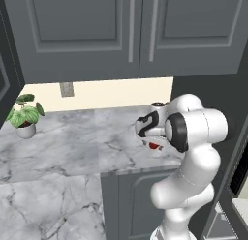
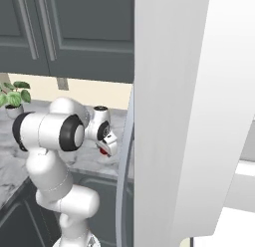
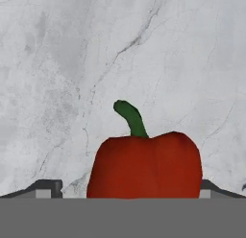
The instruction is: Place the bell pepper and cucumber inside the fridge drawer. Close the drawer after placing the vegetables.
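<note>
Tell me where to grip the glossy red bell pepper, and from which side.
Grip the glossy red bell pepper across its broad body, coming straight down from above. In the hand view the gripper has a dark fingertip either side of the body, over the grey marble counter; the curved green stem looks too thin to hold.

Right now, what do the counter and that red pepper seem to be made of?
The counter looks like polished marble: pale grey with dark veins. The bell pepper looks like smooth, waxy vegetable skin, red with a green stem; being rendered, both are only appearances.
</note>
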Controlling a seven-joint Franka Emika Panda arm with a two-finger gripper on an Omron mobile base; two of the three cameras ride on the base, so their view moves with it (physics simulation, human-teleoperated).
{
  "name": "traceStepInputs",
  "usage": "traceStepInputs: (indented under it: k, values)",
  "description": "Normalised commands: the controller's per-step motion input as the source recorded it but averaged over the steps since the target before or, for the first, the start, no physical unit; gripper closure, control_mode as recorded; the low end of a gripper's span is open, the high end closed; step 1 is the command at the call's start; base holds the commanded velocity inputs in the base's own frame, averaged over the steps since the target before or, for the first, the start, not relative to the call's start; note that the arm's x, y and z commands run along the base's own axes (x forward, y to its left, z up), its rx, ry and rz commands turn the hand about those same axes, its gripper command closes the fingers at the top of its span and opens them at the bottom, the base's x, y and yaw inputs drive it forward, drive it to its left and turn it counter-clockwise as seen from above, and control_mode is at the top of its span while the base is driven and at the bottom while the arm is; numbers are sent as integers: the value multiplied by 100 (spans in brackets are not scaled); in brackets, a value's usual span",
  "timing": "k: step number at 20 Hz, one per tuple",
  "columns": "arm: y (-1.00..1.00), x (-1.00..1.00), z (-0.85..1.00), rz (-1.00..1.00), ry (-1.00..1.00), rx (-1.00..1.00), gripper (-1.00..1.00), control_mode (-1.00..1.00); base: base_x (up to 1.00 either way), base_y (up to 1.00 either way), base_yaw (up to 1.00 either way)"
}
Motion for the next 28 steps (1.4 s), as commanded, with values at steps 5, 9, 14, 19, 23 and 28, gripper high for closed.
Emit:
traceStepInputs:
  k: [5, 9, 14, 19, 23, 28]
  values:
    - [0, 0, -38, -1, 0, -1, 100, -100, 0, 0, 0]
    - [0, 0, -10, -3, 0, 0, 100, -100, 0, 0, 0]
    - [14, -56, 38, -10, -5, 0, 100, -100, 0, 0, 0]
    - [17, -100, 46, -5, -7, 0, 100, -100, 0, 0, 0]
    - [0, -100, 54, 0, -2, 0, 100, -100, 0, 0, 0]
    - [6, -97, 87, 0, -1, 0, 100, -100, 0, 0, 0]
